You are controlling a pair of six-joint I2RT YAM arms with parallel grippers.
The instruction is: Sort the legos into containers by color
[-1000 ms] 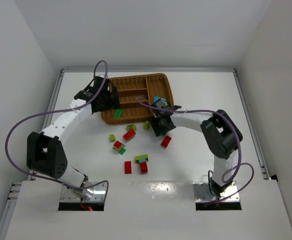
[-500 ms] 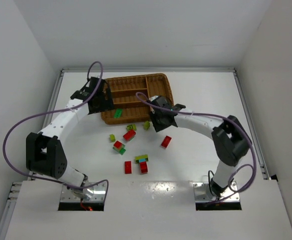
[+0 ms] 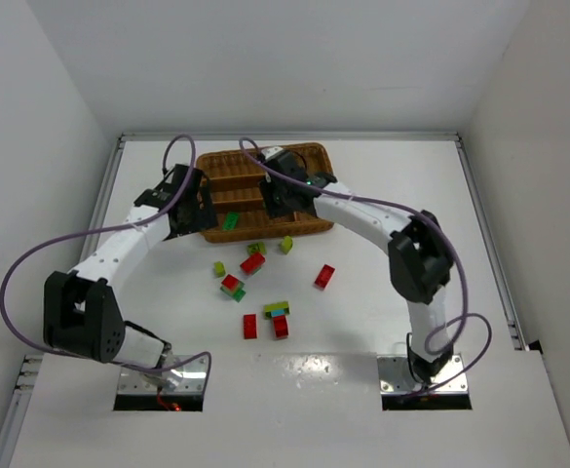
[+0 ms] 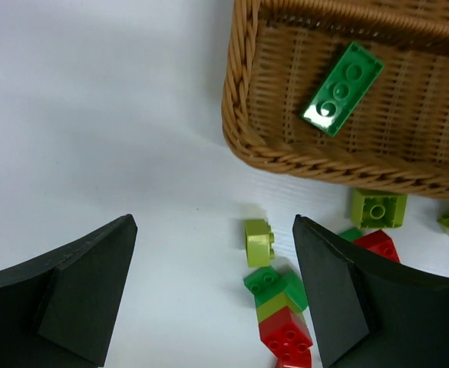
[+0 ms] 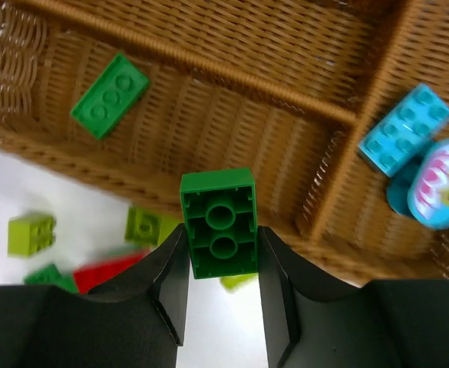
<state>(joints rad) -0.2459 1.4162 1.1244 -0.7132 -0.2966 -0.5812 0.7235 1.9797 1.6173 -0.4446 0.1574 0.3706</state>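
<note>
Left gripper (image 4: 212, 224): jaws stood wide apart and empty, low over bare table just outside the near-left corner of the wicker tray (image 4: 238, 100).
Bricks below it: a small yellow-green brick (image 4: 259, 241) lay on the table near the tray wall, just beside a green, yellow-green and red stack (image 4: 280, 310).
Green slot: a flat green brick (image 5: 109, 94) lay tilted in the nearest long slot, toward its left end.
Right gripper (image 5: 220, 241): fingers were closed on a green brick (image 5: 218, 222), gripped by its long sides with the hollow underside facing the wrist camera.
Position of that brick: it seemed to hang above the tray's near wall and the edge of the same long slot.
Step in hand: judged to be the drop into the green slot.
Doing it well: go slightly farther in so the brick clears the near wall but stops short of the divider (image 5: 232, 80); lower it before opening, so it does not bounce out.
Cross slot: a cyan brick (image 5: 404, 139) sat there beside a round cyan piece (image 5: 439, 184); the drop should stay left of it.
Loose legos (image 3: 252, 263): most lay unsorted on the table.
</note>
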